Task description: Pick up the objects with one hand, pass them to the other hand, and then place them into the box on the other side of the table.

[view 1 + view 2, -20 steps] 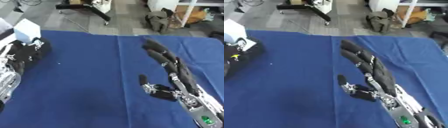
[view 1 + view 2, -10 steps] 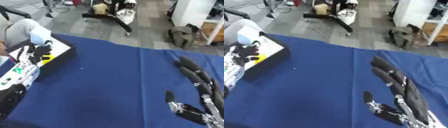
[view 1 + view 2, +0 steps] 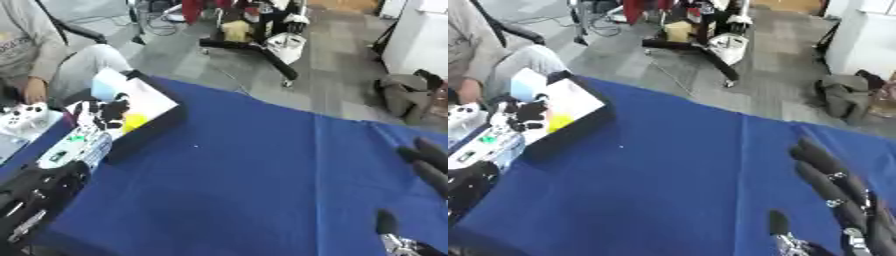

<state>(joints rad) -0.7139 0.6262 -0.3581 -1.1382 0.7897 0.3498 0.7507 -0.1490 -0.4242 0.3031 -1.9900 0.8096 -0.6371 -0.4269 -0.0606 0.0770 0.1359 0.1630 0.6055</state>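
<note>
left hand (image 3: 103,111): moved over the box (image 3: 153,116), fingers curled around something yellow, probably dropping it
right hand (image 3: 842,200): idle, fingers straight

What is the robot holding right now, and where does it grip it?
Right hand is open and empty. Left hand hangs over the box; it is partly closed and holds a light-blue block.

Right hand (image 3: 842,200): at 4 o'clock, cut by the frame edge, palm unseen. Left hand (image 3: 101,112): at 9 o'clock over the box (image 3: 153,107), blurred, its fingers partly closed. Yellow item (image 3: 133,121) inside: shape unclear.
</note>
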